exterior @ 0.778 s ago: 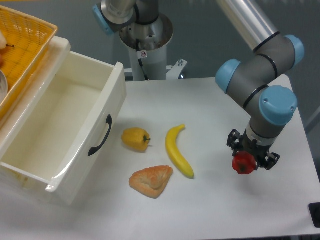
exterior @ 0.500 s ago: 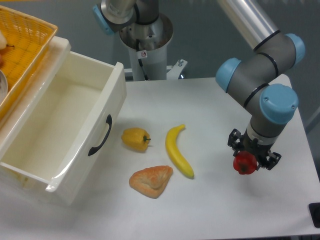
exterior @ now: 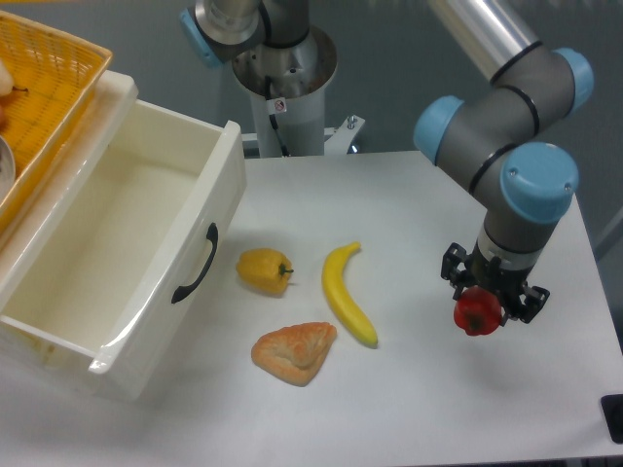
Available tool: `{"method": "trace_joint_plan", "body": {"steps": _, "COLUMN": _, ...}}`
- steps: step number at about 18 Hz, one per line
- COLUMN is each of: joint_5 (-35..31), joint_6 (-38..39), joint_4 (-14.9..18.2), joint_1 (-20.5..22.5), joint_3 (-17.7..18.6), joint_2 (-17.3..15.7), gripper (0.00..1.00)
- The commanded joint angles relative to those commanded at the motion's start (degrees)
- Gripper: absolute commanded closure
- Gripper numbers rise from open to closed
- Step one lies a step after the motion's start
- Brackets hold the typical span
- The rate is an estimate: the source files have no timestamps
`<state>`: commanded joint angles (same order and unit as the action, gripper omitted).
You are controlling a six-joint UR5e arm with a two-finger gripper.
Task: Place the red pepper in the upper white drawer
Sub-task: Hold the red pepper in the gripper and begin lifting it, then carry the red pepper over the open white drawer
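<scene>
Two-finger gripper point(exterior: 481, 304) clamped on small glossy red bell pepper point(exterior: 477, 313) at right of white bench point(exterior: 409, 204); to be carried high over curved yellow banana point(exterior: 348, 295) toward open cream-white plastic drawer point(exterior: 117, 243) at left; fingertip contact largely hidden behind wrist.

A single fixed camera looks down steeply from the front edge of the counter point(exterior: 409, 195), facing the arm's base point(exterior: 282, 88) at the far side, near enough that the counter fills most of the frame and its left side is cut off
</scene>
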<state>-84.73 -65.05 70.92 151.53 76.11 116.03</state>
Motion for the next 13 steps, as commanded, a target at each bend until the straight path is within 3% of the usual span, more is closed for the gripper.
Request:
{"method": "trace_joint_plan", "body": {"steps": 4, "joint_5": 0.44, "joint_6": 6.41, "joint_4": 1.41, "joint_1": -2.9, "joint_3": 2.11, "joint_2": -4.83, "gripper": 0.86}}
{"method": "trace_joint_plan", "body": {"steps": 13, "joint_5": 8.61, "joint_6": 15.91, "joint_4": 4.66, "joint_1": -8.61, "joint_3": 6.33, "joint_2": -16.44, "gripper": 0.86}}
